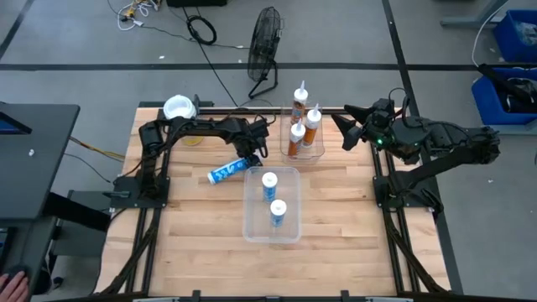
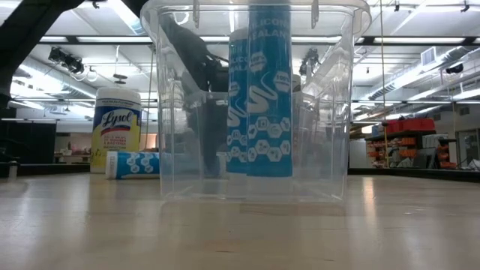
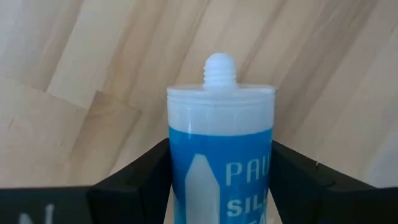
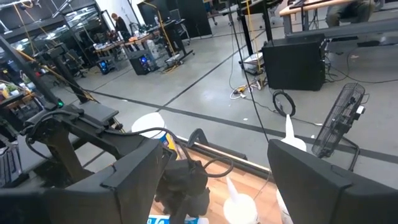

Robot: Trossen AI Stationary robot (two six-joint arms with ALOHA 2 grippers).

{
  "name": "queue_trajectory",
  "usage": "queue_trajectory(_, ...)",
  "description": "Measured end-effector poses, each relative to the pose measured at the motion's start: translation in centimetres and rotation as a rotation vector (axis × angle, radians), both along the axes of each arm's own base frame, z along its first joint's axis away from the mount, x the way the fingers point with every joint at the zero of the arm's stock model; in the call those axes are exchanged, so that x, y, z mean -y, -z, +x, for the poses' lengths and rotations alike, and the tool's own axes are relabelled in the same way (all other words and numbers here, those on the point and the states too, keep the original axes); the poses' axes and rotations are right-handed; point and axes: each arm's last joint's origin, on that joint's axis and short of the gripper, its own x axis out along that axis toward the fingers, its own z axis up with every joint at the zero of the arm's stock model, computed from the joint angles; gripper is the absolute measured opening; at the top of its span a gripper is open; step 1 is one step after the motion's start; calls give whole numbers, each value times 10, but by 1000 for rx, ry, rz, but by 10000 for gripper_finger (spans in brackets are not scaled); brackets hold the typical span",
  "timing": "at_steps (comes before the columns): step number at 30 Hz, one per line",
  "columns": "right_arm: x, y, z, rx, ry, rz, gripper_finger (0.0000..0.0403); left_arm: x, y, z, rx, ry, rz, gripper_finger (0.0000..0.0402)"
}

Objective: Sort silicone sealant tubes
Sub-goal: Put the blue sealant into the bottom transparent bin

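A blue sealant tube [image 1: 228, 171] lies on its side on the table, also seen in the low view [image 2: 135, 163]. My left gripper [image 1: 252, 156] is at its far right end, shut on it. Two blue tubes [image 1: 273, 197] stand upright in a clear bin [image 1: 252, 220] at the middle, also in the low view [image 2: 259, 97]. Three orange tubes [image 1: 298, 134] stand in a second clear bin [image 1: 321, 151] behind it. My right gripper [image 1: 346, 127] is open and empty, to the right of the orange tubes. My left gripper pinches the blue tube's body [image 3: 221, 180] between its two fingers [image 3: 143, 180], one on each side. The fingers come down from above, across the tube, near its threaded white nozzle [image 3: 221, 68]. The tube lies on the table.
A squat yellow canister with a white lid [image 1: 180, 109] stands at the far left of the table, also in the low view [image 2: 116, 127]. A fan [image 1: 264, 42] and cables lie on the floor beyond the far edge. Bare wood lies at the near half.
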Motion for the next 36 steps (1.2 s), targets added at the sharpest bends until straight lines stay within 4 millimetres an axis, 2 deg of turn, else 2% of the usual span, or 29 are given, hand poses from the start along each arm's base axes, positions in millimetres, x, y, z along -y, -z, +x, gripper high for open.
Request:
queue_trajectory(4,0,0,0,0,0,0,294,-7,-4,-6,-8,-10,3,223)
queue_trajectory(10,0,-2,1,20,-1,0,294,-15,-34,-18,55,-1,37,223)
queue_trajectory(20,-1,-13,3,105,-33,-15,294,-15,-122,-54,298,-64,127,223)
queue_trajectory(28,-1,-15,3,124,-46,-23,294,5,-187,-90,514,-139,189,223)
queue_trajectory(36,-4,-16,9,168,-108,16,294,30,-245,-122,843,-211,225,223)
